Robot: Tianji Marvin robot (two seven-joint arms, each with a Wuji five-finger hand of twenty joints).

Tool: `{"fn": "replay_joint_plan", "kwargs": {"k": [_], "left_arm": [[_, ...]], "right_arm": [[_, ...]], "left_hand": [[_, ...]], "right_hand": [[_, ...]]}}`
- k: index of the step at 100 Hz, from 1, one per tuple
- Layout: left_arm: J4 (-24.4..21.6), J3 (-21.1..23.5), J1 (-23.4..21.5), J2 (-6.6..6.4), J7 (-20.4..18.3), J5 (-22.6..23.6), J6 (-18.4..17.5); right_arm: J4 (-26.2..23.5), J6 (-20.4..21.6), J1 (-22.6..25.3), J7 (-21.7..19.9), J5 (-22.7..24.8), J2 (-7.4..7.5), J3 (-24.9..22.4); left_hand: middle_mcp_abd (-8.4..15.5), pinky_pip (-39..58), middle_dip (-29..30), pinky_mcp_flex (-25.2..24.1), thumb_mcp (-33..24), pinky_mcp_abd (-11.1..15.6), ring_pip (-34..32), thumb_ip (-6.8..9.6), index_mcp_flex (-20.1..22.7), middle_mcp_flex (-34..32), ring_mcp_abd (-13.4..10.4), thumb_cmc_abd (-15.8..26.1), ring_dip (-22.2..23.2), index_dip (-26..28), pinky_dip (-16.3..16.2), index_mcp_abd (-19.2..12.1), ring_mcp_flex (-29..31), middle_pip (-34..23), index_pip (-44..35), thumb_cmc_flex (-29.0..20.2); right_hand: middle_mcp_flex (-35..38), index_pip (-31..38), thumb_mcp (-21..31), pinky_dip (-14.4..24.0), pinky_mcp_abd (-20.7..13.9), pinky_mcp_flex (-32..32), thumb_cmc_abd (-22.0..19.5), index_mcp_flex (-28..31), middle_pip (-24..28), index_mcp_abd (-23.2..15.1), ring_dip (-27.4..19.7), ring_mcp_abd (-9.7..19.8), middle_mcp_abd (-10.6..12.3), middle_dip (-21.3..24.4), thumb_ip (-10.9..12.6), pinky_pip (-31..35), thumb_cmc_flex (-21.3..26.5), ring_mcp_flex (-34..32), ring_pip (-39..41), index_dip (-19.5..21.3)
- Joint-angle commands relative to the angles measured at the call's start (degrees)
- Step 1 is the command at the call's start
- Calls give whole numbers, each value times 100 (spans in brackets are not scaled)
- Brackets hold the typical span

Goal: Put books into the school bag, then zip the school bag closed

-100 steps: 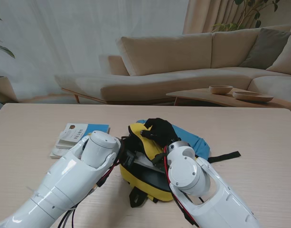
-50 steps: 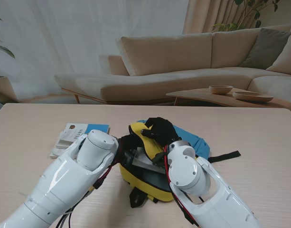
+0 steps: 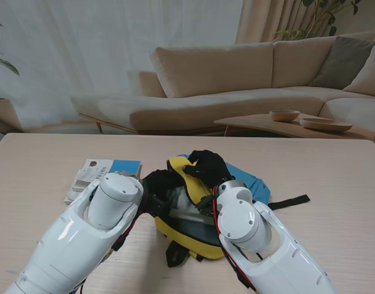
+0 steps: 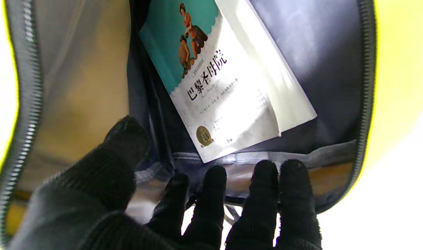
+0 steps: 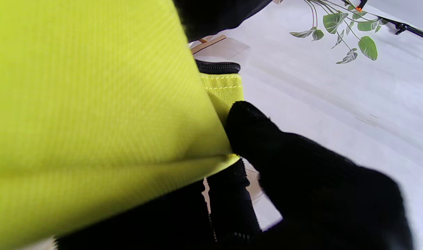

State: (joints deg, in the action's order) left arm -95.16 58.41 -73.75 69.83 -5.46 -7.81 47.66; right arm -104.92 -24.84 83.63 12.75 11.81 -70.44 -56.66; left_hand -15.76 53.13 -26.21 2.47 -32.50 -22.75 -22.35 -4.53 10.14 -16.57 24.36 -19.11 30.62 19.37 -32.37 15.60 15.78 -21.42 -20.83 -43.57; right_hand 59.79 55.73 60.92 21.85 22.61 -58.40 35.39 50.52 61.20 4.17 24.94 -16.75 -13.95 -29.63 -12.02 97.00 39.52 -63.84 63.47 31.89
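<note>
School bag [image 3: 193,236] open, book [image 4: 229,86] inside

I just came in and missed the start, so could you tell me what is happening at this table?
The robot is packing a yellow school bag. Its right robot hand pinches the bag's flap and holds the mouth open. One book already lies inside, and the left robot hand, open and holding nothing, sits at the opening. More books wait on the table to the left. The zip is undone.
</note>
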Motion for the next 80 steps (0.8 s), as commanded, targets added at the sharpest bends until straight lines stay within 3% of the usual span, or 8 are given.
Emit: {"fn": "replay_joint_plan", "kwargs": {"k": [1, 18, 37, 59, 80], "left_arm": [[-227, 35, -145, -56, -147, 74, -54], [-670, 134, -494, -261, -336, 629, -305], [-1156, 404, -1031, -447, -372, 1558, -586], [-1598, 908, -1686, -552, -244, 2510, -1153], [-1793, 1336, -2077, -634, -290, 3107, -1721]], "right_arm": [[-21, 35, 10, -79, -1, -56, -7], [11, 40, 1, -122, 4, -42, -23], [30, 57, 8, -241, 66, 2, -3], [111, 149, 9, -476, 280, 91, 136], [271, 276, 9, -658, 529, 168, 329]], "left_hand": [[-81, -3, 43, 37, 167, -75, -144, 224, -127, -199, 38, 122, 6, 197, 49, -119, 97, -24, -345, 59], [-96, 69, -14, 58, 241, -99, -236, 222, -151, -331, 69, 194, 82, 419, 40, -134, 179, -59, -912, -24], [-84, 63, -34, 21, 248, -121, -229, 228, -129, -379, 66, 230, 92, 472, 44, -178, 174, -58, -1046, -46], [-2, -11, -52, -137, 234, -47, -150, 231, -125, -310, -56, 238, 87, 487, 46, -268, 54, -11, -1078, -100], [173, -172, -65, -432, 292, 88, -10, 229, -132, -242, -233, 277, 86, 511, -6, -485, -92, 58, -1088, -25]], "right_hand": [[118, 268, 28, 3, -92, -129, -123, 152, 139, -460, -48, -299, -108, -113, -80, 304, 328, -306, 97, 97], [114, 266, 32, 3, -89, -83, -123, 155, 136, -459, -49, -284, -107, -112, -80, 294, 327, -293, 90, 93], [106, 250, 27, 30, -52, -21, -123, 152, 122, -460, -45, -291, -104, -103, -77, 320, 319, -262, 88, 72], [97, 210, 37, 95, -28, 136, -111, 158, 98, -517, -30, -271, -91, -89, -62, 359, 269, -199, 91, -1], [91, 182, 51, 170, -43, 195, -93, 169, 58, -559, -17, -240, -62, -61, -56, 389, 230, -160, 84, -95]]}}
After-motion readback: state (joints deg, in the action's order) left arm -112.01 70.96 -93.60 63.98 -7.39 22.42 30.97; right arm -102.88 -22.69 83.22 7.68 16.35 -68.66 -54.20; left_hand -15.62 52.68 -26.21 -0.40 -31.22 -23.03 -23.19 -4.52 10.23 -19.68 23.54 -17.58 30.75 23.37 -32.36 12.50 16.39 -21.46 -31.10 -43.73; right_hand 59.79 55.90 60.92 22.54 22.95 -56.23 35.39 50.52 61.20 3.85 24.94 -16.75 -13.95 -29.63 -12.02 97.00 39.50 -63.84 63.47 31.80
